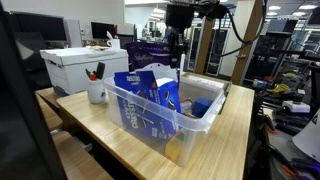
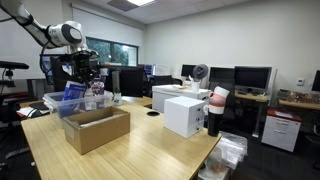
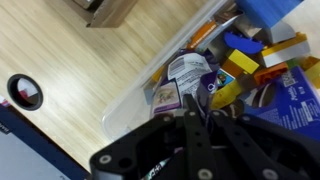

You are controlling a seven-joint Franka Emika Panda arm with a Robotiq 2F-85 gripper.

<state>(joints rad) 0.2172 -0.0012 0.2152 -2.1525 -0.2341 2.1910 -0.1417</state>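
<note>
My gripper [image 3: 191,102] hangs over a clear plastic bin [image 3: 137,98] of snack packets, its fingers closed. They hold a purple packet with a white label. Just beyond the tips lie yellow toy blocks [image 3: 241,66]. In both exterior views the gripper [image 1: 178,50] [image 2: 89,76] is above the bin [image 1: 205,122] [image 2: 52,104], over its far part. Tall blue bags [image 1: 148,98] stand at the bin's near end.
An open cardboard box [image 2: 97,128] sits on the wooden table [image 1: 230,140] beside the bin. A white box [image 1: 78,66] and a white mug [image 1: 97,92] with pens stand nearby. A round black grommet [image 3: 25,92] is set in the tabletop.
</note>
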